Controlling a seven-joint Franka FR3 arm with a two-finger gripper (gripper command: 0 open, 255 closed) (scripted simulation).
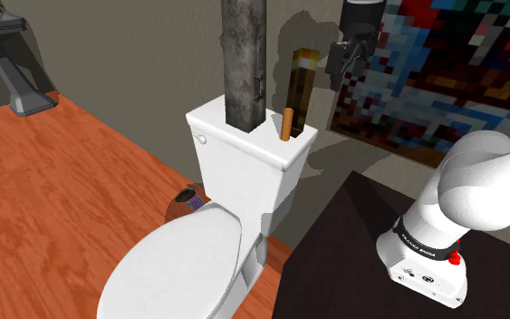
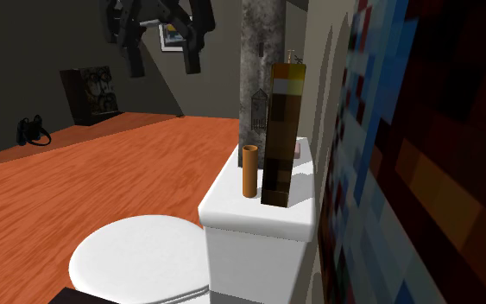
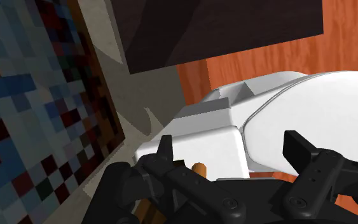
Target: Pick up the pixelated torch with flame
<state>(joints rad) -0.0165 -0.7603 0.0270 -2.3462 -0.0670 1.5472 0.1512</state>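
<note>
We are looking at the two black fingers standing spread wide and clasping nothing. In the wrist view the white tank and the top of an orange tube are showing in the gap between them, touching neither finger. The gripper is hanging in the air at the upper left of the second exterior view, well apart from everything on the tank. In the shoulder view the gripper is sitting at the upper right of centre, just right of the torch's top in the frame.

The torch is standing upright on the tank, right of centre in the second exterior view. It is showing a dark brown blocky shaft with orange and yellow blocks at the top. In the shoulder view the torch is rising above centre, at the tank's right end. The tube is standing upright just beside it on the frame's left. A mottled grey column is rising from the tank left of both.

Below the tank, the closed toilet lid is lying at the lower left over an orange wooden floor. A pixel mural is covering the wall at the upper right. The white arm is rising from the dark stand at the lower right.
</note>
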